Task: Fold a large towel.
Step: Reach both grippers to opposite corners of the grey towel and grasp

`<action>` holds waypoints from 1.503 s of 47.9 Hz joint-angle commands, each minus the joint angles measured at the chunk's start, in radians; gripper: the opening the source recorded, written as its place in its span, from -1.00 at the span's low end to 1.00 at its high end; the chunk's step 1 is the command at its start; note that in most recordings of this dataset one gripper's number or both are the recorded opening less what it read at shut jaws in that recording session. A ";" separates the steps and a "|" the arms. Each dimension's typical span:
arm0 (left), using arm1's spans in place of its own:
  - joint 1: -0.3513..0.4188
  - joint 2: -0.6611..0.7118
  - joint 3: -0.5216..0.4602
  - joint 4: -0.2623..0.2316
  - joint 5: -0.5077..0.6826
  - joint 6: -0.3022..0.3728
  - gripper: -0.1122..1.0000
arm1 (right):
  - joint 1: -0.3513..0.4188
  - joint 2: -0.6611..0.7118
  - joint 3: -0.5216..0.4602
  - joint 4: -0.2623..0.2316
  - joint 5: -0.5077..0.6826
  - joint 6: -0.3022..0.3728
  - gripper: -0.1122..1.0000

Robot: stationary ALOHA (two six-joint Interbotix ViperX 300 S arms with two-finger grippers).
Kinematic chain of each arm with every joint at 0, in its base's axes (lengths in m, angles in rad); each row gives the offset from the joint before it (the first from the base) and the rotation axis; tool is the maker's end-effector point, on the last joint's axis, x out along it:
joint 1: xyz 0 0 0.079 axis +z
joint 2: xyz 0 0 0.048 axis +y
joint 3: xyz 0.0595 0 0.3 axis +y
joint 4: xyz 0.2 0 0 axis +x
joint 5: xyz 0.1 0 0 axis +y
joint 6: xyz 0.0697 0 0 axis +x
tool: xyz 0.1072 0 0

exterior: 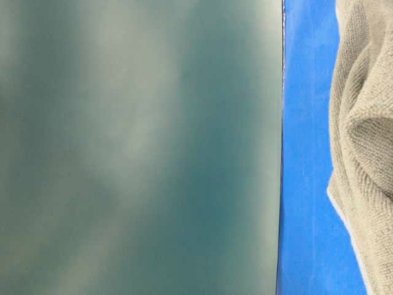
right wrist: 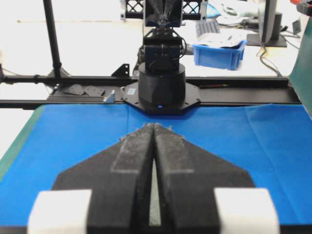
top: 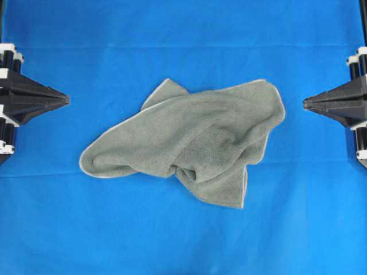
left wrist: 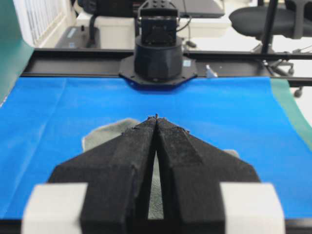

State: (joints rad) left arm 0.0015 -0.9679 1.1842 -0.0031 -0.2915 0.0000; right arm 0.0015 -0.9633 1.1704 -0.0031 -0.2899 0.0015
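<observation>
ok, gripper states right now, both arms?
Left gripper: closed, holding nothing, clear of the towel.
Right gripper: closed, holding nothing.

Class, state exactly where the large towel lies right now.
In the overhead view, the large towel lies crumpled at the middle of the blue sheet, between the left end effector and the right end effector, touching neither.

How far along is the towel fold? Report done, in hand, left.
Done: nothing; the large towel lies crumpled and twisted on the blue sheet. In hand: nothing; left gripper and right gripper sit shut at the sides, clear of it. Left: flattening and every fold.
</observation>
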 commanded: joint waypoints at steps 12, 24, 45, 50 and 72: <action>-0.040 0.049 -0.049 -0.061 0.229 -0.150 -0.80 | -0.115 0.112 -0.089 0.011 0.236 0.025 -0.80; -0.041 0.115 0.003 -0.061 0.288 -0.319 -0.79 | -0.295 0.308 -0.118 0.015 0.351 0.051 -0.80; -0.066 0.423 0.063 -0.061 0.247 -0.508 0.70 | -0.419 0.724 -0.209 -0.023 0.414 0.049 0.36; -0.067 0.532 0.044 -0.061 0.202 -0.509 0.76 | -0.426 0.808 -0.236 -0.032 0.414 0.048 0.29; -0.052 0.784 0.000 -0.060 0.212 -0.517 0.74 | -0.465 0.973 -0.264 -0.083 0.440 0.046 0.27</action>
State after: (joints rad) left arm -0.0583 -0.1917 1.1950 -0.0629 -0.0936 -0.5154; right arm -0.4617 -0.0031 0.9158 -0.0813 0.1427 0.0491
